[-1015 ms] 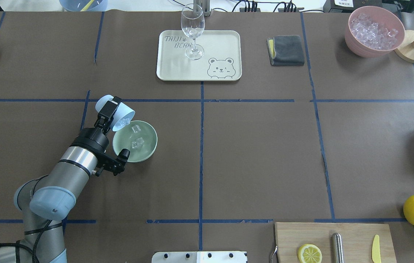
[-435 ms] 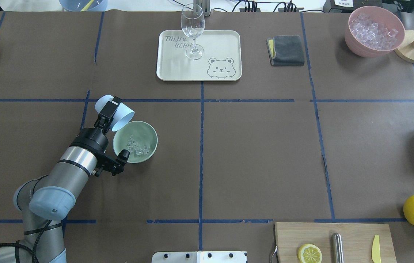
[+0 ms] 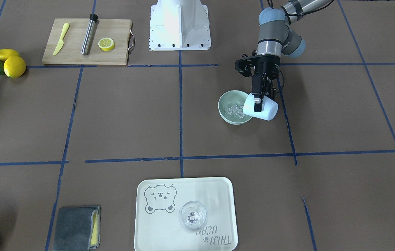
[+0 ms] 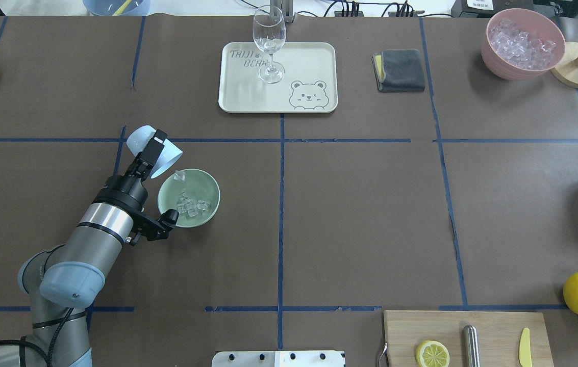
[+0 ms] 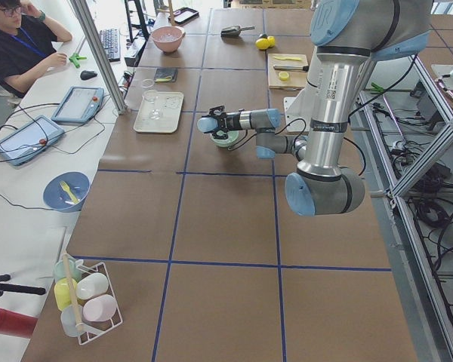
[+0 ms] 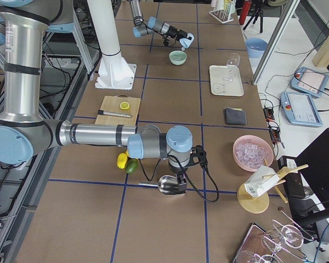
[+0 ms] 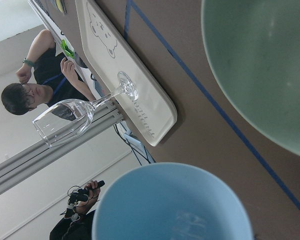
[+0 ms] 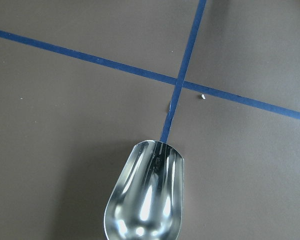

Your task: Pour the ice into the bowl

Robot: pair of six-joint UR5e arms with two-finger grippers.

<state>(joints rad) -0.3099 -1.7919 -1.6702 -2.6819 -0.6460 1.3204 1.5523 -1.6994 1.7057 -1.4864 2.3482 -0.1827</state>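
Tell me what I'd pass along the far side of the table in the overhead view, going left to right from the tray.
bear-print tray → folded grey cloth → pink container holding whitish ice pieces

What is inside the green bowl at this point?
Ice cubes cluster on the bowl's floor; one more shows at the rim by the tilted cup. The arm's wrist covers part of the near rim.
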